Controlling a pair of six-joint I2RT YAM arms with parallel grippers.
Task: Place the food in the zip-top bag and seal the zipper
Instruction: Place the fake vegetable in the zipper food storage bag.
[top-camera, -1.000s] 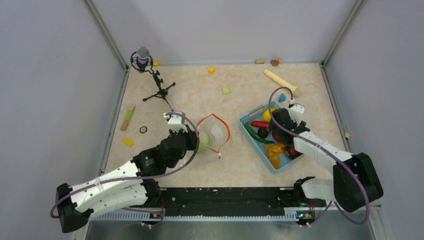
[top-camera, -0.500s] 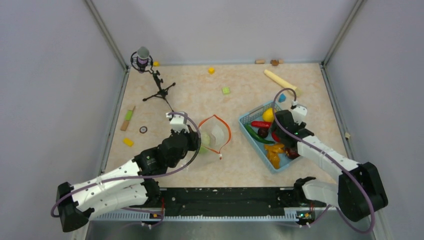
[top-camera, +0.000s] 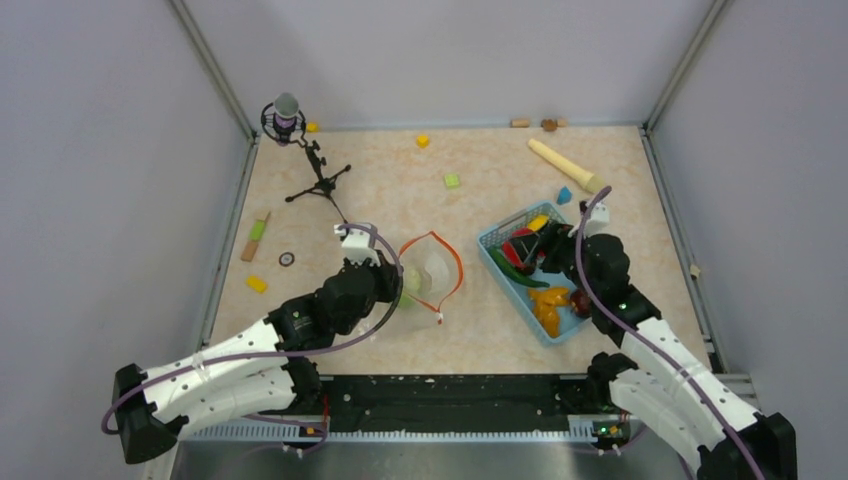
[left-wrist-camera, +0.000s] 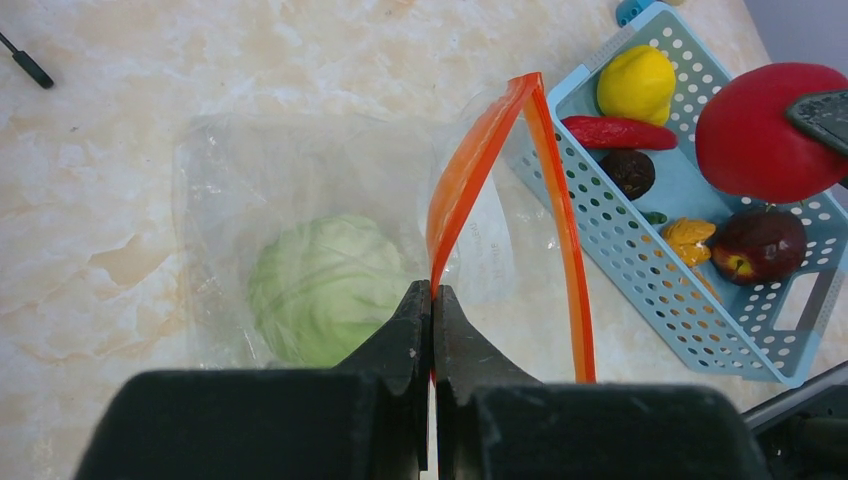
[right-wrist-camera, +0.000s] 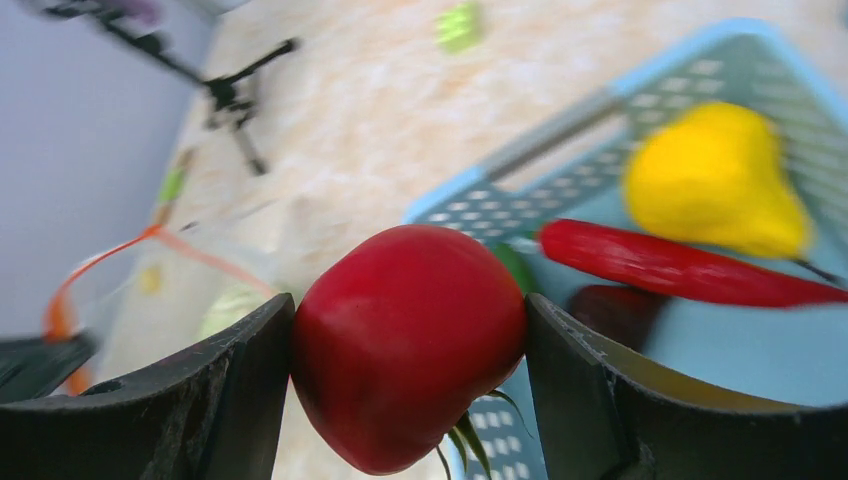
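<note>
The clear zip-top bag (top-camera: 428, 272) lies at mid-table, its mouth held open as a loop by the orange-red zipper (top-camera: 456, 262). A pale green cabbage (left-wrist-camera: 318, 290) sits inside it. My left gripper (left-wrist-camera: 432, 290) is shut on the zipper's near strip. My right gripper (right-wrist-camera: 408, 300) is shut on a red tomato (right-wrist-camera: 410, 340), which hangs just above the basket's left part (top-camera: 522, 250). Still in the light-blue basket (top-camera: 482, 240) are a yellow lemon (right-wrist-camera: 715, 180), a red chili (right-wrist-camera: 680, 265), a green piece (top-camera: 515, 270), orange pieces (top-camera: 550, 305) and a dark red one (top-camera: 580, 300).
A small tripod stand (top-camera: 310, 165) is at the back left, and a wooden stick (top-camera: 565, 165) at the back right. Yellow (top-camera: 423, 141), green (top-camera: 452, 181) and blue (top-camera: 564, 195) cubes lie on the far half. Walls enclose the table on three sides.
My right gripper closed on the tomato and lifted it from the basket while that hand swung to the left. The left gripper and the bag stayed put.
</note>
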